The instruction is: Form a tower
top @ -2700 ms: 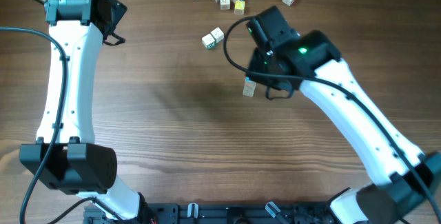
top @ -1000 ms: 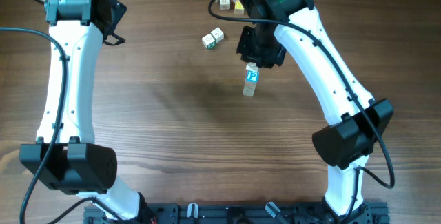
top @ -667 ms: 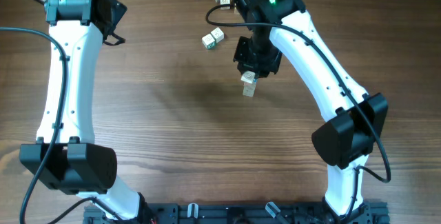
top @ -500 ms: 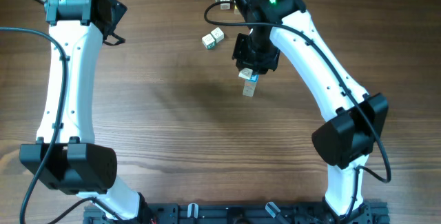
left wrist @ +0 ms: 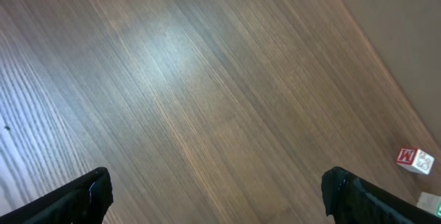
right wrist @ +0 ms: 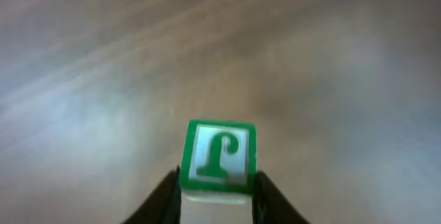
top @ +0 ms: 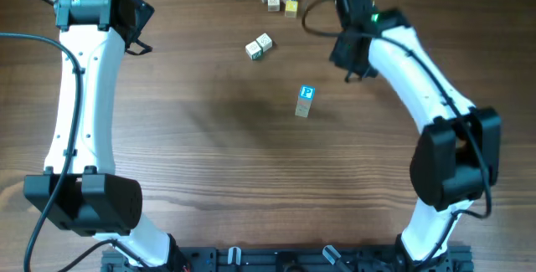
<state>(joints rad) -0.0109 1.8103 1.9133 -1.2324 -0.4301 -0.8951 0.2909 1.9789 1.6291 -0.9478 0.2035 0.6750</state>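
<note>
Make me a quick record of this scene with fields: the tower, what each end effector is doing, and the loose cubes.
tower: upright on the table, blue P face on top, nothing touching it
right end effector: shut on a green-lettered cube, off to the side of the tower
left end effector: open, empty, over bare wood
loose pair: two cubes side by side, apart from the tower
loose cluster: several cubes farther back

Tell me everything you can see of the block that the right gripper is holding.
The green-letter cube is a small pale wooden block. The face that shows has a green border and a green letter on white, perhaps a J. It sits square, clamped at both sides by the right gripper, apparently clear of the blurred wooden table.
</note>
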